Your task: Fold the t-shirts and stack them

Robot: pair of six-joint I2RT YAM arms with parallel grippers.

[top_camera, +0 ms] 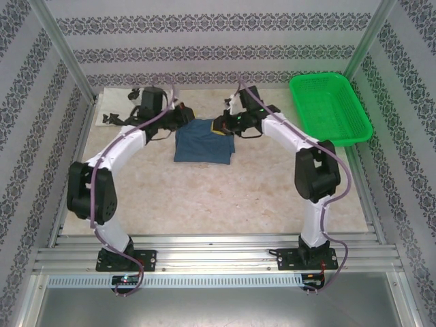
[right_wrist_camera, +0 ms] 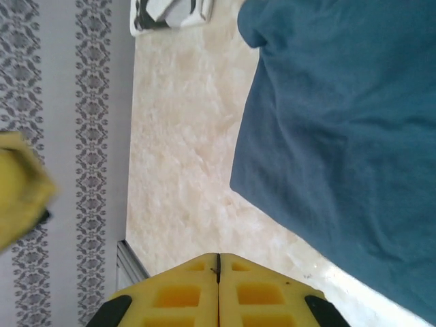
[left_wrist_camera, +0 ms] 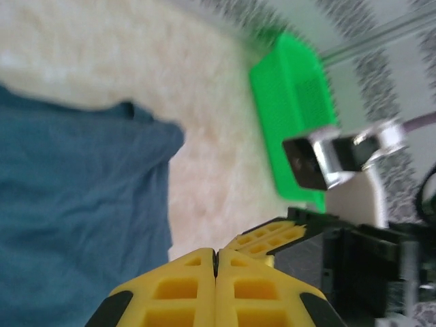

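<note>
Beige mottled table [top_camera: 204, 197], teal shirt [top_camera: 203, 142], patterned walls [top_camera: 204, 41]

White left arm [top_camera: 126, 144] and white right arm [top_camera: 289, 135] with bulky black joints, thin purple cables [top_camera: 347, 182] trailing along each, black base plates [top_camera: 127, 259], yellow gridded fingers [left_wrist_camera: 178, 294].

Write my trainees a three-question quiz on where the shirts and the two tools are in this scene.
1. True or false: the left tool and the right tool are both shut on nothing.
2. Where does the blue shirt lie? A) in the basket; B) on the table, near both tools; C) hanging from one tool.
3. Fill in: the white shirt lies at the table's far ___ corner.

Key: 1 true; 2 B; 3 left.
</note>
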